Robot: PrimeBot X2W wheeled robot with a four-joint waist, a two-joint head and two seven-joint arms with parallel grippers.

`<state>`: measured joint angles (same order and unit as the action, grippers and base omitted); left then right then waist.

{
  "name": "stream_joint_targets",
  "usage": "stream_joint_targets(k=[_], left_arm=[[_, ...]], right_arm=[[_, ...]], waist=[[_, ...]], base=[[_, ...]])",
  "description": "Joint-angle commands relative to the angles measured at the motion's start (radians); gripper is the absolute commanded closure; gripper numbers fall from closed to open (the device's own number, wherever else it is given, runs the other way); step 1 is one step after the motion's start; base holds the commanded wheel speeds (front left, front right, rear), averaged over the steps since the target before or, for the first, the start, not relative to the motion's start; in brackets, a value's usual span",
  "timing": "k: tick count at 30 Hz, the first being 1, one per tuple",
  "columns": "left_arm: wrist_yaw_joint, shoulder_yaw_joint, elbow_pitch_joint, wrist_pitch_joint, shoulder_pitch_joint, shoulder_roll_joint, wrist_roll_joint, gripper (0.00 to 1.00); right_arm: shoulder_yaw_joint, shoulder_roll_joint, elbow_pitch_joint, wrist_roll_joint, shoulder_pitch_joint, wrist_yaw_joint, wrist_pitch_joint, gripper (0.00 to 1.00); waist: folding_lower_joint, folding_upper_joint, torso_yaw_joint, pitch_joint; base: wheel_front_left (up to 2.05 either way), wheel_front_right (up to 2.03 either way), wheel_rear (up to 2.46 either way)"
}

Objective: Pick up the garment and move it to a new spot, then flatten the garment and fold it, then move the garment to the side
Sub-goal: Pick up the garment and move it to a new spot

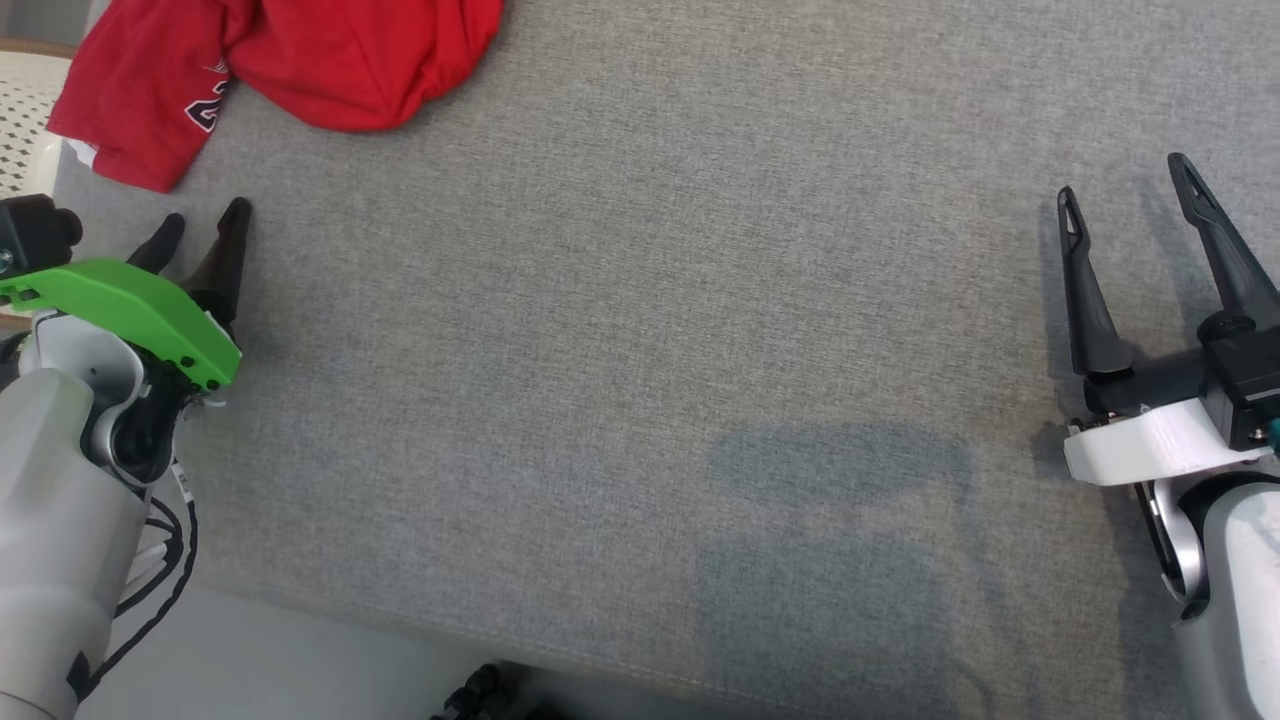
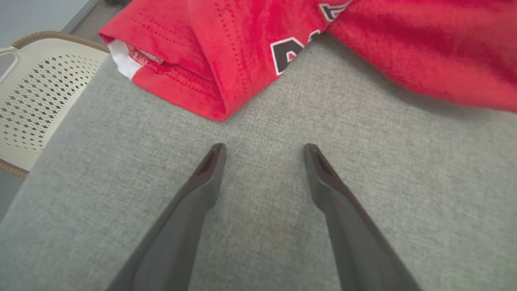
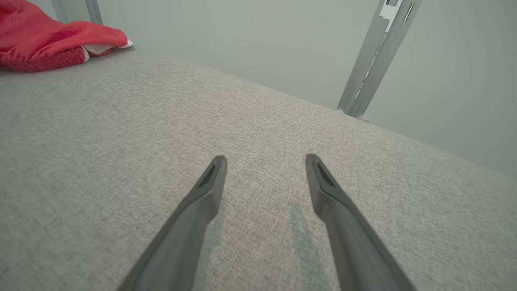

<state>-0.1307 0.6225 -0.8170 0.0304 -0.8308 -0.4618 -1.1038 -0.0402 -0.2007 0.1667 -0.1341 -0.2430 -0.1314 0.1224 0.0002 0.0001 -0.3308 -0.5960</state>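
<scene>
The garment is a red jersey with dark and white lettering, lying crumpled at the far left corner of the grey cloth-covered table. My left gripper hovers open just short of its sleeve; in the left wrist view the garment lies right ahead of my left gripper, not touching it. My right gripper stands open over bare cloth at the right edge, holding nothing. From the right wrist, my right gripper points across the table, with the garment far off at the upper left.
A cream perforated basket with a woven rim stands just past the table's left edge. A metal post rises beyond the far side. The table's near edge runs along the bottom, with pale floor below it.
</scene>
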Motion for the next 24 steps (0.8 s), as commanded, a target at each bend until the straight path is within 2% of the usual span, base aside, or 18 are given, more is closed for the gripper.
stream_joint_targets(k=[1,4,24], left_arm=[[0.001,0.018,-0.026,0.005,-0.016,-0.006,-0.020,0.00],[0.001,0.043,-0.049,0.018,-0.020,-0.001,-0.052,0.00],[0.002,0.132,-0.118,0.098,-0.117,-0.086,-0.163,0.00]], right_arm=[[0.005,-0.002,0.008,0.002,-0.006,0.001,-0.005,0.00],[0.005,-0.006,0.009,0.005,-0.004,0.001,-0.009,0.00],[0.004,0.001,0.027,0.000,-0.026,0.001,-0.009,0.00]], waist=[[-0.0002,-0.0001,0.026,-0.020],[-0.0002,-0.0001,0.025,-0.017],[-0.0002,-0.0001,0.066,-0.075]], base=[[0.00,0.00,0.00],[0.00,0.00,0.00],[0.00,0.00,0.00]])
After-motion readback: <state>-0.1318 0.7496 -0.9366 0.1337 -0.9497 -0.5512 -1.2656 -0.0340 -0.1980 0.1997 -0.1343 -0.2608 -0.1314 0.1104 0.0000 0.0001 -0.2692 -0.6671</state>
